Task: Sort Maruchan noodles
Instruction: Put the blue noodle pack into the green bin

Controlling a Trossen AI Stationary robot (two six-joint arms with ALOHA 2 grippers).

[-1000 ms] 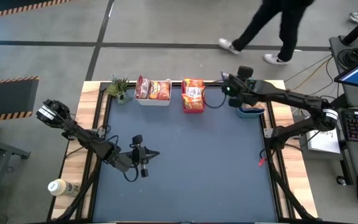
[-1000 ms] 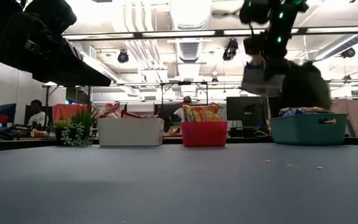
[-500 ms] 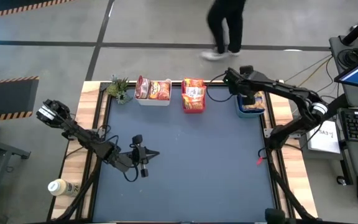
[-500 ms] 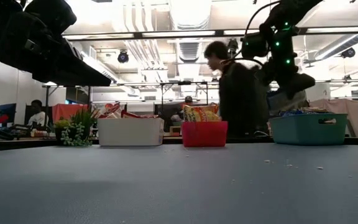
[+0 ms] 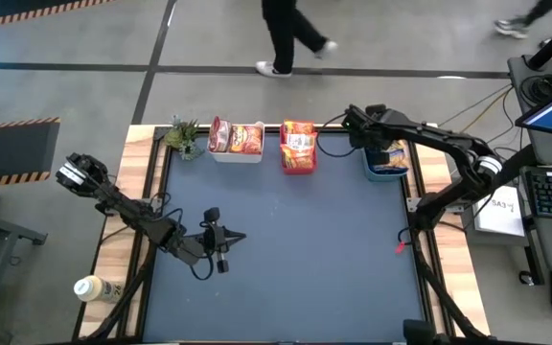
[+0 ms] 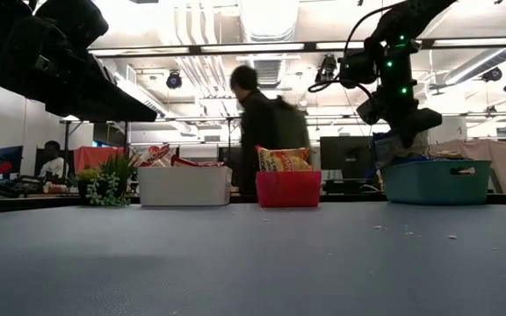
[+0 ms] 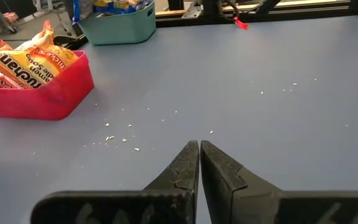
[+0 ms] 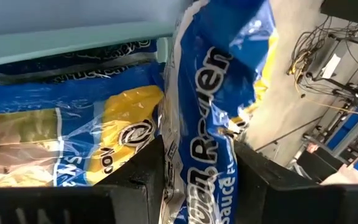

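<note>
Fingers (image 8: 154, 180) of the right arm pinch a blue-yellow noodle packet (image 8: 207, 124) over the teal bin (image 5: 387, 172); left fingers (image 7: 199, 163) rest closed, empty.

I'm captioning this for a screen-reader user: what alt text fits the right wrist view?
The right gripper pinches a blue-and-yellow noodle packet upright between its dark fingers, over more blue packets lying in the teal bin.
</note>
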